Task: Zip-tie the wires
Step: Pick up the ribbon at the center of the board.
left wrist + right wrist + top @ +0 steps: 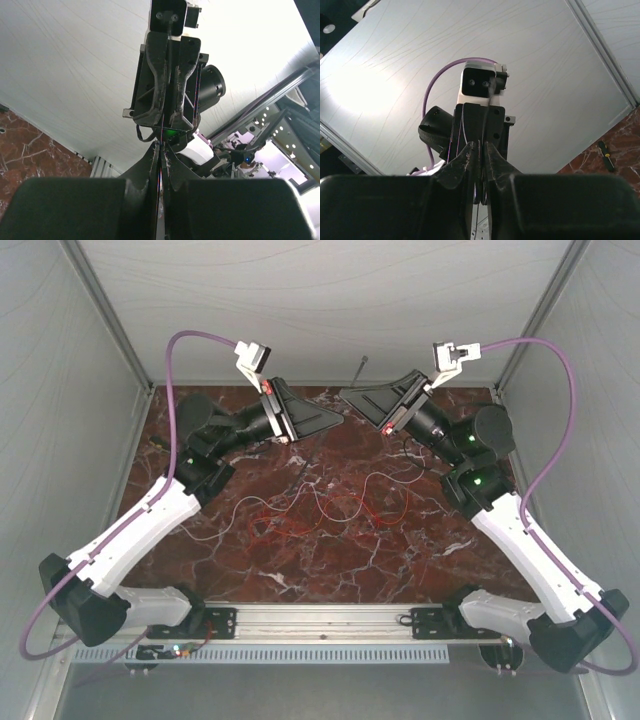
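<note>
The table [400, 560] was a slab of dark red marble, glossy and veined with white, with pale, faintly grained panels on three sides and a ribbed aluminium rail [320, 620] along its near edge. On the stone the wires [320, 508] lay as a loose tangle of hair-thin strands, red and orange at the centre with white loops trailing out towards the left. The zip tie [307, 464], a thin straight black strip, showed slantwise between the two gripper tips, rising towards the back wall. Both arms were raised over the back of the table, their matt black wedge-shaped claws pointing at each other, tips nearly meeting. The left claw's fingers [150, 165] were pressed together, with only a fine sliver showing in the seam, too thin to identify. The right gripper [345, 396] had its scuffed fingers [467, 160] drawn close around a narrow slit, and it could not be told whether they pinched anything. Smooth purple cables [175, 370] arched from each wrist. A black-and-yellow screwdriver [606, 155] rested on the marble near the left wall.
</note>
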Controlling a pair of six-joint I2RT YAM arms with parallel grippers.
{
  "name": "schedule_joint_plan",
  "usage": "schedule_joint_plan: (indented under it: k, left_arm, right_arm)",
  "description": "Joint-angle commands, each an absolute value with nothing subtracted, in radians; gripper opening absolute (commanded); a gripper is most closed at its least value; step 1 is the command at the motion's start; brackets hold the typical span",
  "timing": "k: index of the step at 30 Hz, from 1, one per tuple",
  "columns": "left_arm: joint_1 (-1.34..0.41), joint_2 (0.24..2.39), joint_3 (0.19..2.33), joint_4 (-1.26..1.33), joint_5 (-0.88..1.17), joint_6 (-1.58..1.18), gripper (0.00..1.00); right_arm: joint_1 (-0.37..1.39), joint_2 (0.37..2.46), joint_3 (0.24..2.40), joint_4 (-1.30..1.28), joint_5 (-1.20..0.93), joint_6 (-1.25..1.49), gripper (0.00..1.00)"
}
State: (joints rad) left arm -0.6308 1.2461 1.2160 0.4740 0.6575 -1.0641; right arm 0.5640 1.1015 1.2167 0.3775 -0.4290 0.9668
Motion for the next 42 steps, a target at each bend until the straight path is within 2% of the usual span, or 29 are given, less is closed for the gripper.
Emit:
schedule_joint_plan:
  k: [1,14,18,24,26,28,29,31,32,34,42]
  left_arm:
    - [-0.627,1.223,1.258,0.55,0.6,-1.075,0.0]
    - [-0.627,1.223,1.243,0.55,0.596,-1.078,0.0]
    - [-0.627,1.223,1.24,0.556,0.597,-1.08,0.0]
    - [-0.627,1.22,1.229,0.54,0.603,-1.069,0.0]
    - [-0.627,1.206,1.222,0.512,0.599,-1.043,0.23]
    - [-0.627,1.184,1.209,0.468,0.584,-1.006,0.55]
    - [-0.626,1.168,1.201,0.436,0.567,-0.974,0.68]
    - [-0.626,1.131,1.181,0.337,0.515,-0.926,0.88]
    - [-0.625,1.108,1.168,0.297,0.488,-0.9,0.95]
    - [-0.618,1.07,1.14,0.213,0.438,-0.854,0.99]
    - [-0.601,0.975,1.138,-0.136,0.269,-0.633,0.99]
  right_arm:
    - [0.576,1.101,1.221,0.468,-0.383,0.964,0.09]
    - [0.576,1.123,1.214,0.508,-0.349,0.979,0.1]
    - [0.575,1.132,1.222,0.506,-0.347,0.979,0.0]
    - [0.572,1.151,1.236,0.484,-0.376,0.974,0.0]
    - [0.547,1.157,1.243,0.466,-0.405,0.974,0.0]
    - [0.502,1.161,1.239,0.456,-0.446,0.993,0.0]
    - [0.475,1.163,1.235,0.456,-0.473,1.008,0.0]
    - [0.42,1.171,1.225,0.463,-0.529,1.035,0.0]
    - [0.394,1.176,1.221,0.464,-0.557,1.042,0.0]
    - [0.346,1.191,1.222,0.453,-0.61,1.046,0.0]
    - [0.207,1.334,1.237,0.441,-0.81,1.031,0.0]
